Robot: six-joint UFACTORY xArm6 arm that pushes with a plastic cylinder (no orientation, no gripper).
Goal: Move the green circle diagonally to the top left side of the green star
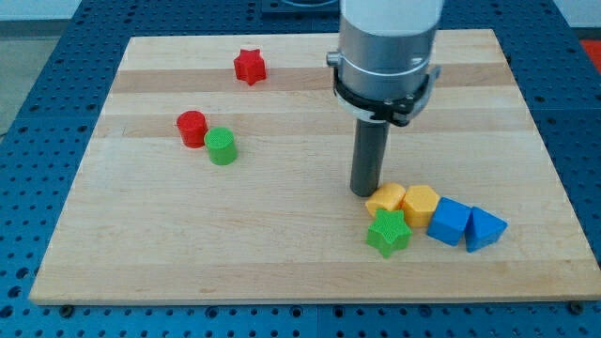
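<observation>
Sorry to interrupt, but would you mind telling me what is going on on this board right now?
I am to push the green circle to the upper left of the green star. My tip rests far from the circle, just left of a yellow block and above the star. The circle sits beside a red cylinder toward the view's left, so the move is not yet done.

Green circle (222,146), green star (388,233), red star (250,67), pale wood board (282,244).
</observation>
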